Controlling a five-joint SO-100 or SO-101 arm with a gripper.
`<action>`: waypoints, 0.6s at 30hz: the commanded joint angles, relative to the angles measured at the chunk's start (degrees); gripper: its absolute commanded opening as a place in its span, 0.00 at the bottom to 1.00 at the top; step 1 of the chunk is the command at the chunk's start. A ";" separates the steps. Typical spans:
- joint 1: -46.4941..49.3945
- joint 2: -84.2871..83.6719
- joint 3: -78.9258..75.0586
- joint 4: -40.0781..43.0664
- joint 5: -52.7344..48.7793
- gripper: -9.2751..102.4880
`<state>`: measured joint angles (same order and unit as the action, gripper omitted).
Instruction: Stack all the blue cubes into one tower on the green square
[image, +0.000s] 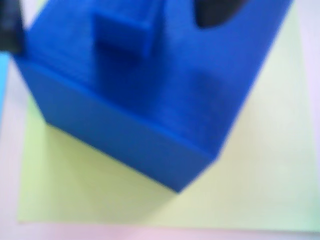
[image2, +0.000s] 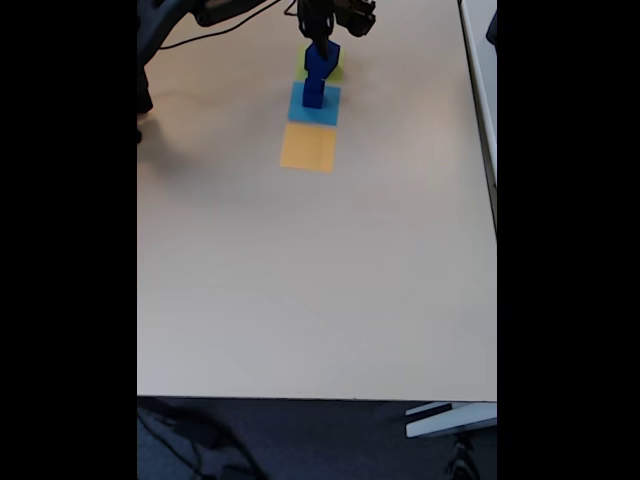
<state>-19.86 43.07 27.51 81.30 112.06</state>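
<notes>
Blue plastic cubes (image: 150, 100) sit stacked on the green square (image: 260, 165) near the table's (image2: 320, 280) far edge; your end effector's (image2: 322, 42) grip can't be judged. Rigid, light, likely slick: pinch opposite flat faces.

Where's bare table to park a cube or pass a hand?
The table is bare from the orange square to the near edge, and along both sides. It's crowded at the far end: gripper and blue cubes on the green square, another cube on the light-blue square.

Big blue cube (image: 150, 100): matt plastic with fine layer ridges. Green square (image: 260, 175) under it: matt, paper-thin. Desk (image2: 320, 280): smooth matt.
</notes>
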 joint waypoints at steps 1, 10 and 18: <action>0.79 6.86 -5.10 -0.88 -2.20 0.26; 1.41 8.17 -5.98 -0.70 -4.75 0.25; 1.85 9.23 -6.42 -0.79 -6.42 0.18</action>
<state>-18.37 43.86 25.14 81.30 106.26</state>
